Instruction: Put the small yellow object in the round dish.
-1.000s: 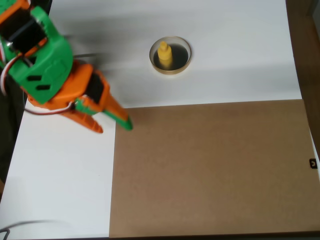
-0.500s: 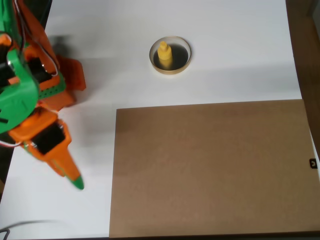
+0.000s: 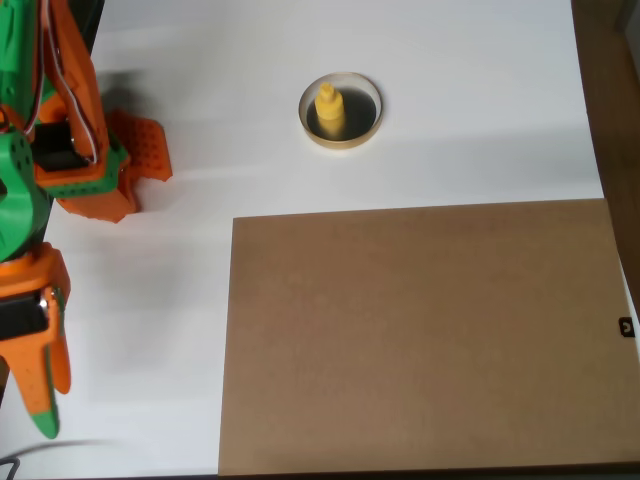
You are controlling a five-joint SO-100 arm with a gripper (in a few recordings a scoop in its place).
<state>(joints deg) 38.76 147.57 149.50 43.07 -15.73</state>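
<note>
Already the yellow piece (image 3: 328, 108) stands upright inside the dish (image 3: 371, 104), so the task looks complete. Well away from the dish, at the overhead view's lower left edge, the gripper (image 3: 40, 395) points downward, fingers apart, holding nothing.

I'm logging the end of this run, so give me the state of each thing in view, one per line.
small yellow object: upright inside the round dish, knob on top.
round dish: on the white surface, holding the yellow object.
hand: at the left edge of the overhead view, far from the dish, fingers apart, holding nothing.
brown board: flat on the table, bare.
</note>
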